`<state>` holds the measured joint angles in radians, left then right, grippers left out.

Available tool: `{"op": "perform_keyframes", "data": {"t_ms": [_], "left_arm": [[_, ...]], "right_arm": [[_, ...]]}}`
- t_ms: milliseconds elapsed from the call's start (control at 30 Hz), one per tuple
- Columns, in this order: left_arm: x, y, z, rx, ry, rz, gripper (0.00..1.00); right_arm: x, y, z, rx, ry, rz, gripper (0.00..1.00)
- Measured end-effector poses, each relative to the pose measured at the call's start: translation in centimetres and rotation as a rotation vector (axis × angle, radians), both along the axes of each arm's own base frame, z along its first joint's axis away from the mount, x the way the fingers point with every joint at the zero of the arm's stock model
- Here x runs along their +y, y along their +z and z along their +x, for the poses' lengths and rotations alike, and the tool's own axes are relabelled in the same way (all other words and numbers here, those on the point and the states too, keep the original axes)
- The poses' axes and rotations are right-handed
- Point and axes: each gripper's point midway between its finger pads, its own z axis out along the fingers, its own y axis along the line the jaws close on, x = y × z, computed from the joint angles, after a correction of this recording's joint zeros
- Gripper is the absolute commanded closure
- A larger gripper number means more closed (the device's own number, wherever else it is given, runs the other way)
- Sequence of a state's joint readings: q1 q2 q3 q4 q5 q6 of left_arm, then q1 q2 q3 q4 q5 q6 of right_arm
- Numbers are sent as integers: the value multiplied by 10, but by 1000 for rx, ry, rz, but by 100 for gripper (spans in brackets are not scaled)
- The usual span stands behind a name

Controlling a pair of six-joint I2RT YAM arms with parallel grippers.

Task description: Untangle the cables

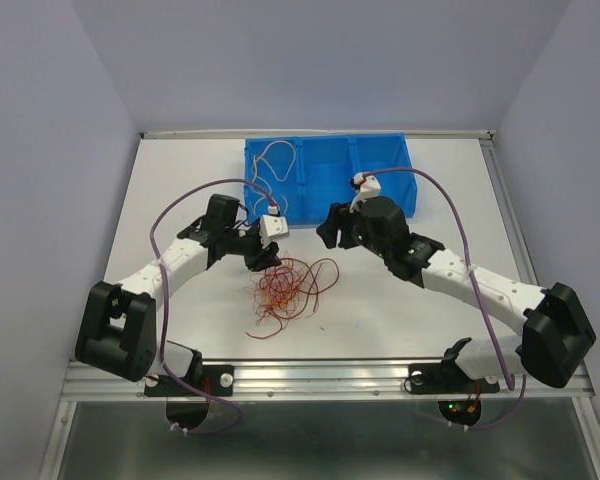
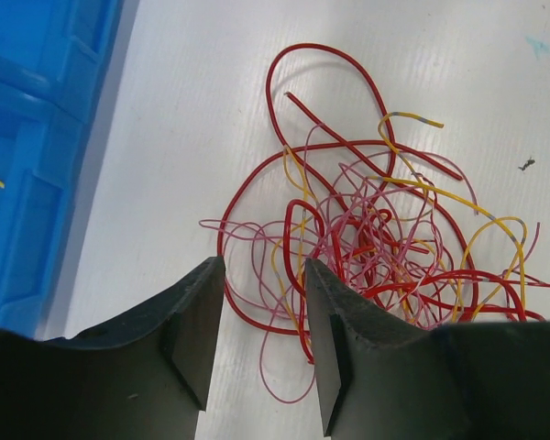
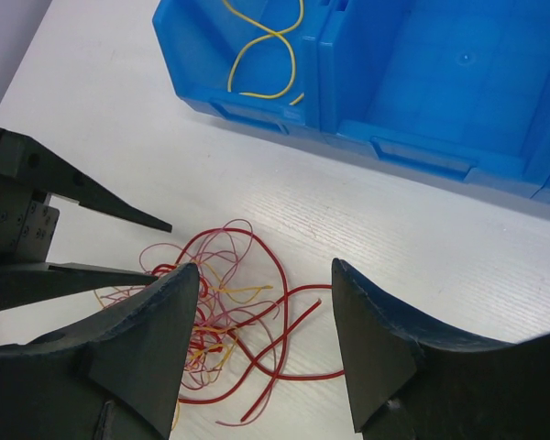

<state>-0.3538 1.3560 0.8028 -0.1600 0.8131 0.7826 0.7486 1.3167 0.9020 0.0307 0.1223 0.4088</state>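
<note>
Flanking thin red, pink, yellow cables (image 1: 285, 290) mid-frame, likely for opposing pulls: left pincer (image 2: 264, 321), right pincer (image 3: 266, 312) both apart, empty.

Cables (image 2: 376, 246) red, pink, yellow; bin (image 3: 412, 151) blue; table (image 2: 183, 137) white.

1. The cables (image 1: 288, 290) lie in a loose heap in the middle of the table (image 1: 400, 305) — bare table shows to the near side and the right of them.
2. The left gripper (image 1: 264, 260) sits at the heap's far left edge, fingers spread.
3. The right gripper (image 1: 328, 230) hangs just past the heap's far right, fingers spread too — only a small gap is left between the two.
4. The blue bin (image 1: 390, 150) walls off the far side.
</note>
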Motion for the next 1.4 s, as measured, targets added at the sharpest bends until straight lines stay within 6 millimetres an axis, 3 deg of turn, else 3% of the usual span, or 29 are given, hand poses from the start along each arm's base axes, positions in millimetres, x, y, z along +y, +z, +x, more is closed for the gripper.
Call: {"op": "perform_keyframes", "data": {"t_ms": [233, 300, 333, 633, 733, 867, 1067, 1400], "left_arm": [[-5, -11, -6, 42, -36, 21, 59], [-8, -10, -5, 45, -45, 20, 79], [-10, -10, -4, 48, -51, 20, 100], [-19, -1, -5, 54, -63, 3, 100], [-15, 25, -5, 0, -20, -16, 100], [-6, 96, -6, -184, 63, -93, 100], [3, 186, -12, -351, 151, -208, 100], [7, 236, -34, -332, 165, -277, 100]], "right_arm": [[0, 1, 0, -1, 0, 1, 35], [0, 1, 0, -2, 0, 2, 35], [0, 1, 0, -3, 0, 2, 35], [0, 4, -1, -6, 5, 8, 36], [7, 7, -7, -15, 60, 25, 36], [18, 6, -20, -36, 162, 62, 36], [37, -5, -49, -61, 361, 142, 33], [76, 24, -99, -233, 625, 238, 31]]}}
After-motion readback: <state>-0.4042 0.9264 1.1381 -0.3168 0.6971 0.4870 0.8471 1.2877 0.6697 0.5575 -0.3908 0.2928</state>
